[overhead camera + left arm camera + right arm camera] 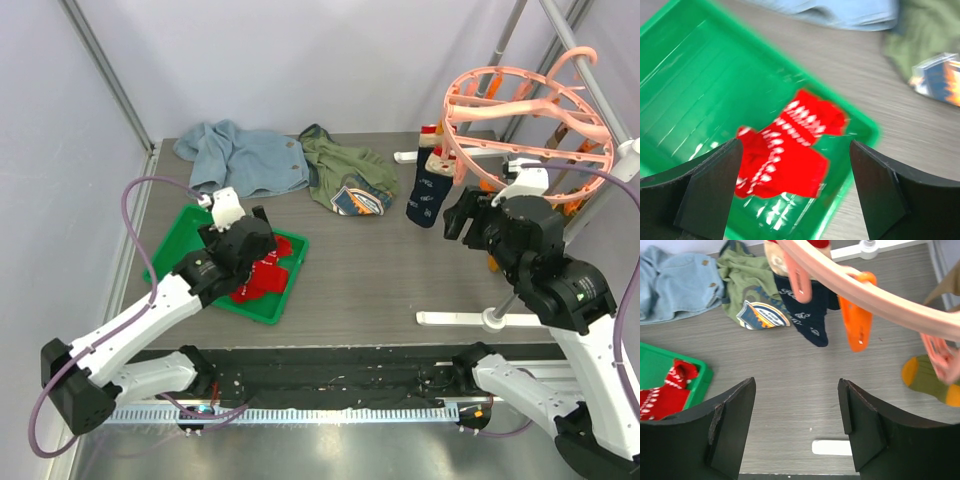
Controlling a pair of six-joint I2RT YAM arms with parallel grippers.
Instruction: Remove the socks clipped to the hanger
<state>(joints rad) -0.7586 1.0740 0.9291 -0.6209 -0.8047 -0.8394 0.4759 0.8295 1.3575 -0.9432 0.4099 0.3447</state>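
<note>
Hanging from a clip (797, 282) on the hanger (880, 297), the navy sock (810, 317) looks soft and light, best pinched low down by the right gripper (795, 390), which is wide open and empty, like the left gripper (795, 150) over the red socks (805, 120) in the tray (685, 85).

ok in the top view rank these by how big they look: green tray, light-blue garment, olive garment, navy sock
1. green tray, though the left arm hides part of it
2. light-blue garment
3. olive garment
4. navy sock, clearly smallest
</note>
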